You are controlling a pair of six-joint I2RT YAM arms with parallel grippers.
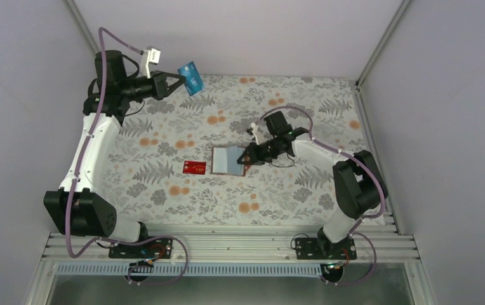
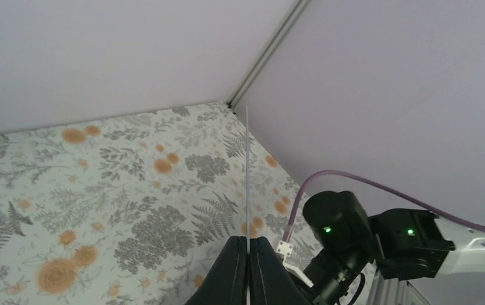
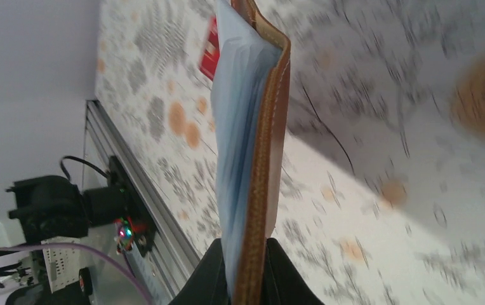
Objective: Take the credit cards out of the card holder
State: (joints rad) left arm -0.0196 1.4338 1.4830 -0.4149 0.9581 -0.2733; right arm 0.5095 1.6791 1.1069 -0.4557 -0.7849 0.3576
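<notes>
So here's where I'm at. My left gripper (image 1: 179, 81) is pinched tight on a blue credit card (image 1: 191, 77). It has the card by one long side, up in the air over the far left part of the floral tablecloth (image 1: 164, 127), close to the back wall. On my left wrist cam the card is edge-on, just a thin line poking out from between my two fingers, which are pressed together on it.

My right gripper (image 1: 247, 156) is clamped on the brown leather card holder (image 1: 226, 160), roughly mid-table. I've got it by its right-hand edge, and the holder lies open with the pale grey-blue inside facing up. The right wrist cam shows the leather cover and the blue lining squeezed together between my fingers.

A red credit card (image 1: 195, 167) with gold lettering lies flat on the cloth just left of the holder, with a small gap between them as far as I can see. Can't tell if any more cards are sitting in the pockets.
</notes>
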